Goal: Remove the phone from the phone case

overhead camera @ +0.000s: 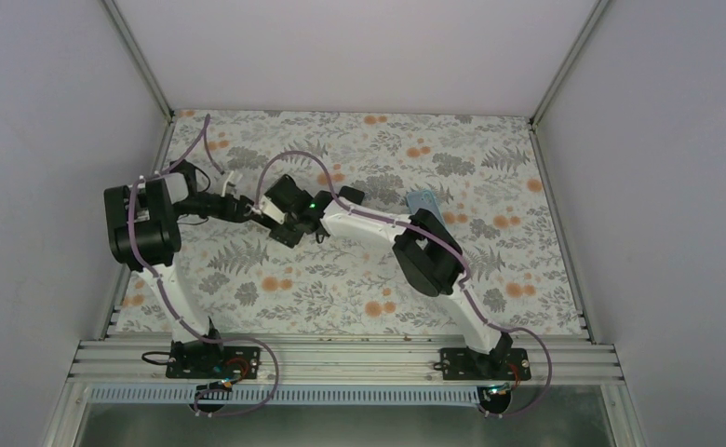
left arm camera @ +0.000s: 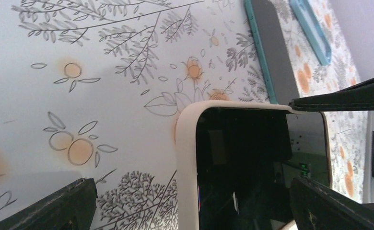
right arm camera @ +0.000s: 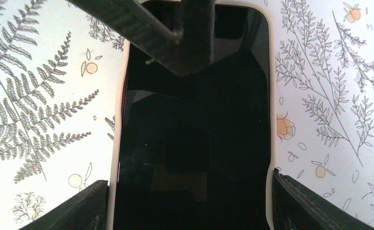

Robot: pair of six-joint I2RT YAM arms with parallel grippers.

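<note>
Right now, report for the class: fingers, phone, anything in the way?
Right fingers shut on cream rounded case; black glass-fronted phone not yet out. Left fingers open, one across the screen. Teal rectangular case lies apart.

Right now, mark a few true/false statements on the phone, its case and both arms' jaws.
1. The black-screened phone in a cream case lies between the right arm's jaws. True.
2. The cream case is already off. False: it still wraps the phone's edge.
3. The screen shows a bright app. False: it is dark.
4. A teal case lies on the floral-print table beyond the phone. True.
5. The left arm's jaws are nowhere near the phone. False: one left jaw crosses the top of the screen in the right wrist view.
</note>
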